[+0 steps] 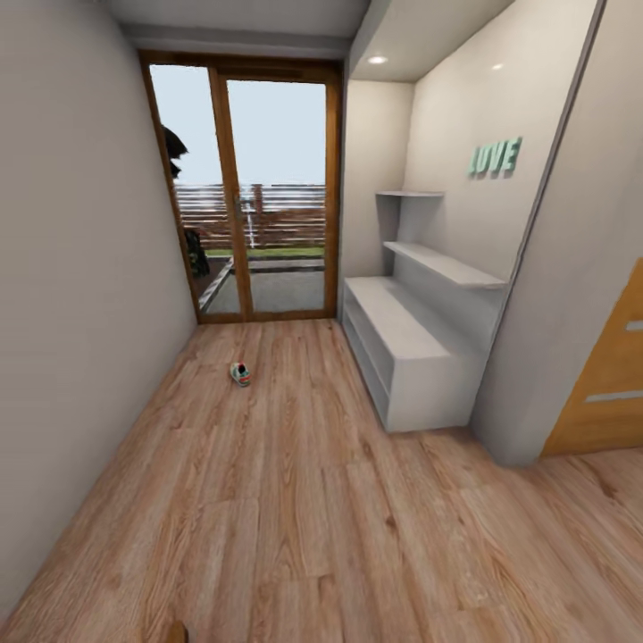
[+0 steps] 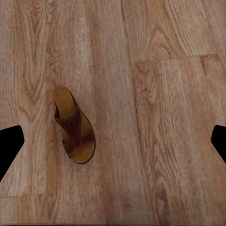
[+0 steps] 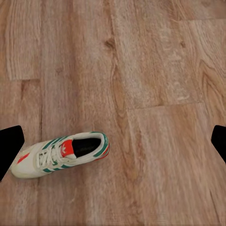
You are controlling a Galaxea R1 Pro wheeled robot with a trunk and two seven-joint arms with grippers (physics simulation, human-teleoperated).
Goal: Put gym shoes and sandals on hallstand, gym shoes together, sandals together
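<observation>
One gym shoe [image 1: 240, 373], white with green stripes, lies on the corridor floor [image 1: 295, 500] out ahead, left of the hallstand [image 1: 406, 344], a pale bench with open shelves below and stepped shelves above. Through the right wrist view a gym shoe [image 3: 61, 154] lies on its sole on the planks, well below my right gripper [image 3: 115, 143], which is open, its dark fingertips [image 3: 9, 147] at the picture's edges. In the left wrist view a brown sandal [image 2: 73, 126] rests flat on the floor beneath my open left gripper [image 2: 115, 143]. Neither gripper touches anything.
A glass door with a wooden frame [image 1: 268, 196] closes the corridor's far end. A plain wall [image 1: 80, 295] runs along the left. An orange door [image 1: 607, 375] stands at the right past the hallstand's side panel. A small brown shape [image 1: 176, 632] peeks in at the bottom edge.
</observation>
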